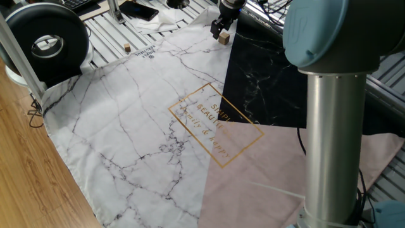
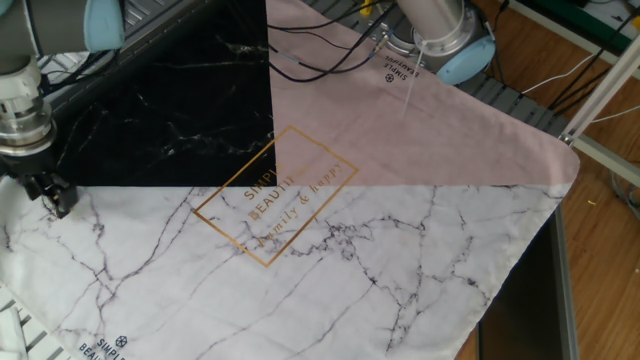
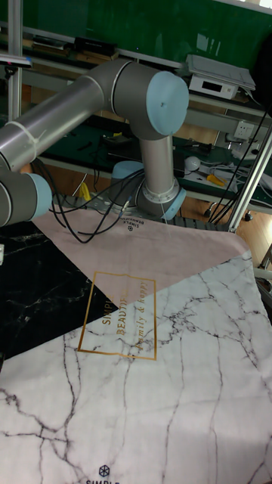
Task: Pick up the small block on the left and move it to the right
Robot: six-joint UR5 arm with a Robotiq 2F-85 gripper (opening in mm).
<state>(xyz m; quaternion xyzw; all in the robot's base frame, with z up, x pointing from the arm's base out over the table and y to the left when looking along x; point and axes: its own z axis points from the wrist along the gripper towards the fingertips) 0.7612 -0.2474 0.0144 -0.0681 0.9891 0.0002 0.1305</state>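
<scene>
The small block is a tan cube at the far edge of the marble cloth, where the white part meets the black part. My gripper hangs right over it with its fingers apart, close to the cube's top. In the other fixed view the gripper stands low at the cloth's left edge and hides the block. I see no grip on the block. The tall fixed view shows only the arm, not the gripper or the block.
A second small tan block lies on the slatted table beyond the cloth. A black round device sits at the far left corner. The arm's grey column fills the right foreground. Cables trail near the base.
</scene>
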